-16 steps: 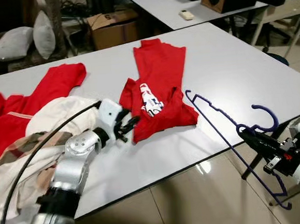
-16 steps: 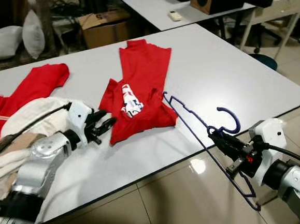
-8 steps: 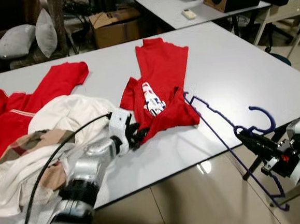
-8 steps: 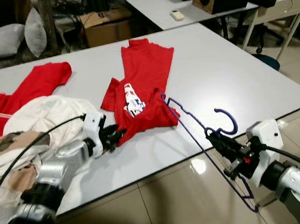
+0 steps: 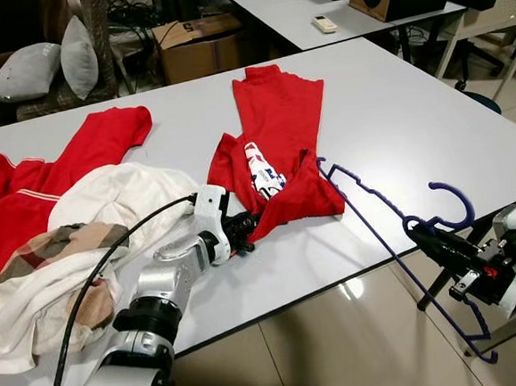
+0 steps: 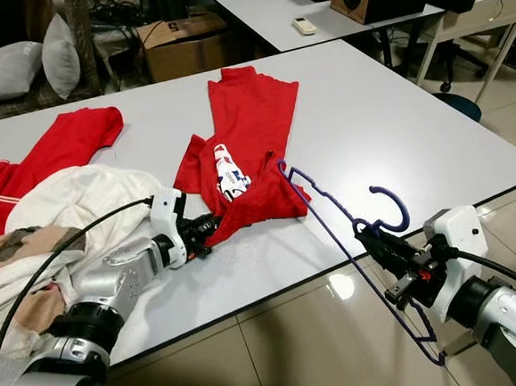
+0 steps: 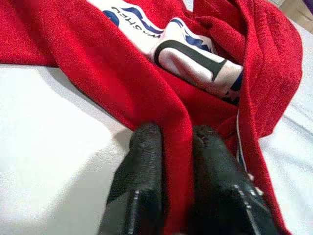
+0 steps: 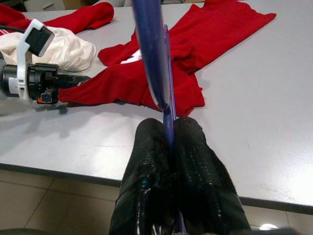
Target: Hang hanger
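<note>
Here, one white desk (image 5: 414,127) carries two red garments and one cream-and-plaid pile of cloth (image 5: 75,252). The folded red shirt with a white printed patch (image 5: 277,147) lies mid-desk; the other red garment (image 5: 68,163) spreads further left. The left end effector (image 5: 248,232) has closed on the folded shirt's near edge, and the left wrist view shows red fabric pinched between both black fingers (image 7: 142,161). The right end effector (image 5: 433,242), off the desk's front edge, grips the one thin purple wire hanger (image 5: 387,236) near its hook. The hanger's far corner lies beside the shirt.
</note>
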You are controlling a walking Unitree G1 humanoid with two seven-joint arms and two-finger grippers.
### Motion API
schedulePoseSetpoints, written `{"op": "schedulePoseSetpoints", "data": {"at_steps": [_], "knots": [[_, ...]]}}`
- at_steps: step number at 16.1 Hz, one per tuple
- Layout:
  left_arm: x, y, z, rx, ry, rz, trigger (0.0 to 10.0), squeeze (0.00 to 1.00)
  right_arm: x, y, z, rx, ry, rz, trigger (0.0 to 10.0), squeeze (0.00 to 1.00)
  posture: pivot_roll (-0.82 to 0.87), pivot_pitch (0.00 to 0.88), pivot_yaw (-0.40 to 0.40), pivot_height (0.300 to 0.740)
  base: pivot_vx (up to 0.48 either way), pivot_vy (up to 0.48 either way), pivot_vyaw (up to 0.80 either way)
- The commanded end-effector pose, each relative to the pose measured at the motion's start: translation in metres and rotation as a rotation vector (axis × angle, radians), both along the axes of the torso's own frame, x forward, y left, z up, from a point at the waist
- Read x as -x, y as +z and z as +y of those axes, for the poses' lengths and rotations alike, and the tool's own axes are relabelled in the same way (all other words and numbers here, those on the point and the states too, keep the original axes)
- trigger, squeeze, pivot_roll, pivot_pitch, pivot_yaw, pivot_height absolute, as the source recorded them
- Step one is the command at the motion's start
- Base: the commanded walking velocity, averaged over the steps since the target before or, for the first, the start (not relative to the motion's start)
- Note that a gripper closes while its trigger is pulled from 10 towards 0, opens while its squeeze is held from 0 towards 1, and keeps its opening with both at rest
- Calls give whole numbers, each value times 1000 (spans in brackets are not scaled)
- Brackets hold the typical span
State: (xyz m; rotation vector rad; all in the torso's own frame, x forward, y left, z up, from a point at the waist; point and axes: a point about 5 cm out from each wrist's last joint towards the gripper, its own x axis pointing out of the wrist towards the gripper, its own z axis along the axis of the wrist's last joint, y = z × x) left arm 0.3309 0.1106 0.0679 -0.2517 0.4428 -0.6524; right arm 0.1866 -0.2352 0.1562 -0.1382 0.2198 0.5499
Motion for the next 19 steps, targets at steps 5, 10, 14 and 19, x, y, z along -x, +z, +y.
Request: {"op": "schedulePoseSetpoints", "data": {"at_steps": [5, 10, 14, 19], "knots": [[-11, 14, 7, 12, 62, -75, 0, 0, -2, -1, 4, 13, 12, 1, 10000, 0, -121, 0, 52, 740, 0, 0, 0], [-21, 33, 12, -18, 98, -186, 0, 0, -20, -16, 17, 125, -121, -77, 10000, 0, -114, 0, 57, 740, 0, 0, 0], [-31, 65, 9, -154, 50, -397, 0, 0, -32, -18, 10, 226, -280, -178, 10000, 0, -106, 0, 67, 740, 0, 0, 0], [-31, 110, 25, -100, 139, -615, 0, 0, -33, -20, 12, 236, -344, -229, 10000, 0, -99, 0, 94, 740, 0, 0, 0]]}}
